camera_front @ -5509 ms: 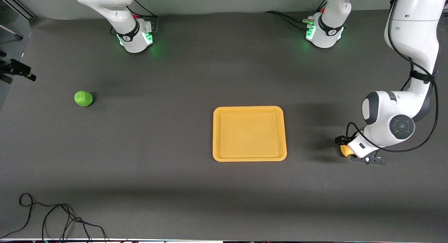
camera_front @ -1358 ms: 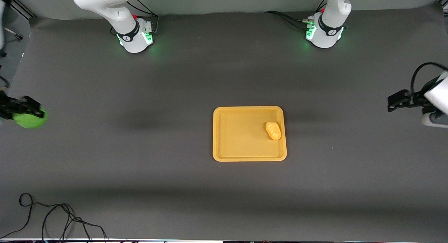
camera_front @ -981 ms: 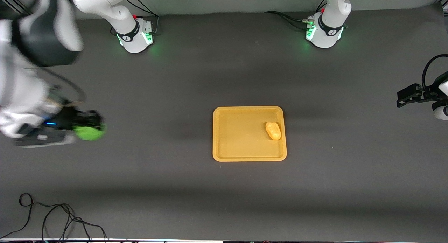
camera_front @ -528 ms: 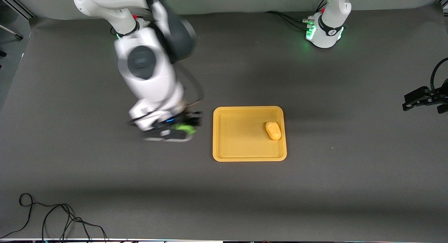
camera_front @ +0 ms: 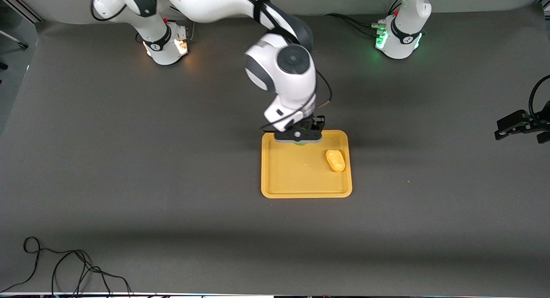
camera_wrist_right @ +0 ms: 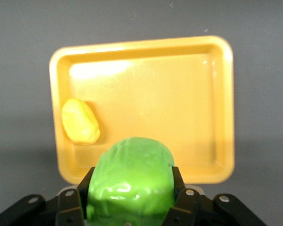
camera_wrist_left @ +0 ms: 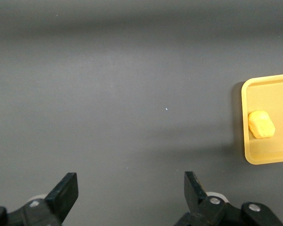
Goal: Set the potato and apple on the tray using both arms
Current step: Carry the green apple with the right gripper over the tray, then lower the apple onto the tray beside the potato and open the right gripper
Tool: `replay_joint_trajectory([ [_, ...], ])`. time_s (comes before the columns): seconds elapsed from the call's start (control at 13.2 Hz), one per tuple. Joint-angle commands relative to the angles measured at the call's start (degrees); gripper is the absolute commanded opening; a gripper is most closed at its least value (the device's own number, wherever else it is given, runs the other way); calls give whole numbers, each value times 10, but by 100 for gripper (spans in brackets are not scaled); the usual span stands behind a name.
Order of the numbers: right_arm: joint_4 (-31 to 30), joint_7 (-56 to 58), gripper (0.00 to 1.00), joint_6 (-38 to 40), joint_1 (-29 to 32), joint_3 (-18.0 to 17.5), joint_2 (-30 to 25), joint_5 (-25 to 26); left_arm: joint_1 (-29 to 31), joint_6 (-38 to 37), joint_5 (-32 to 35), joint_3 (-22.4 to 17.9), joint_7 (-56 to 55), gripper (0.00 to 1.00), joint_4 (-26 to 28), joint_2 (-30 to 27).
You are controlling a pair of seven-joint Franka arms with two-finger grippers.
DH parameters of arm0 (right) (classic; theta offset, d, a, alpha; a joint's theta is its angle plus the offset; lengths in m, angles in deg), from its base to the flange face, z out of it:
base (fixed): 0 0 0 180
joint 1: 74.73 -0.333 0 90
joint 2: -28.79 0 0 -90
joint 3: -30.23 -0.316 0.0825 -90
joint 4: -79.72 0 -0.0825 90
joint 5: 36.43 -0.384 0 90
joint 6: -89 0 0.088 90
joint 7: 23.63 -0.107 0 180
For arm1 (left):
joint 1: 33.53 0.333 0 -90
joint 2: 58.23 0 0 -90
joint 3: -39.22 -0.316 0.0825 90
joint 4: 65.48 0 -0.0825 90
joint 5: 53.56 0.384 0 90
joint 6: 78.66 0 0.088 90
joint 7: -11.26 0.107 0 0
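Moved: right gripper [camera_front: 300,137] has swung across from the bare table to hang over the tray [camera_front: 300,190] rim nearest the bases.
Writing: none readable.
Hidden: apple [camera_wrist_right: 130,183], clamped between its fingers, barely shows from the front.
Tray: potato [camera_front: 335,160] lies inside.
Left gripper [camera_wrist_left: 131,197]: waits, wide apart, holding nothing.

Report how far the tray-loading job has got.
Done: the potato lies on the tray, near its edge toward the left arm's end. In hand: the right gripper is shut on the apple, over the tray's rim. Left: release the apple onto the tray. The left gripper waits open, off the tray.
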Motion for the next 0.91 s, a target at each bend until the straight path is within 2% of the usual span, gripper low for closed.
replay_joint_trajectory([
  [0.0,31,-12,35,-52,0,5,71,27,3,2,3,2,10,100,11,-8],
  [0.45,26,-12,37,-147,9,7,140,27,4,5,3,2,21,100,12,-4],
  [0.53,25,-13,44,-157,9,7,147,27,4,6,3,2,21,100,12,-4],
  [0.6,23,-15,86,-163,9,7,151,28,4,5,3,2,21,100,12,-4],
  [0.68,22,-15,100,-165,9,8,151,28,4,5,3,2,21,100,12,-4],
  [0.83,23,-14,100,-154,9,9,134,27,4,5,3,2,21,100,12,-4],
])
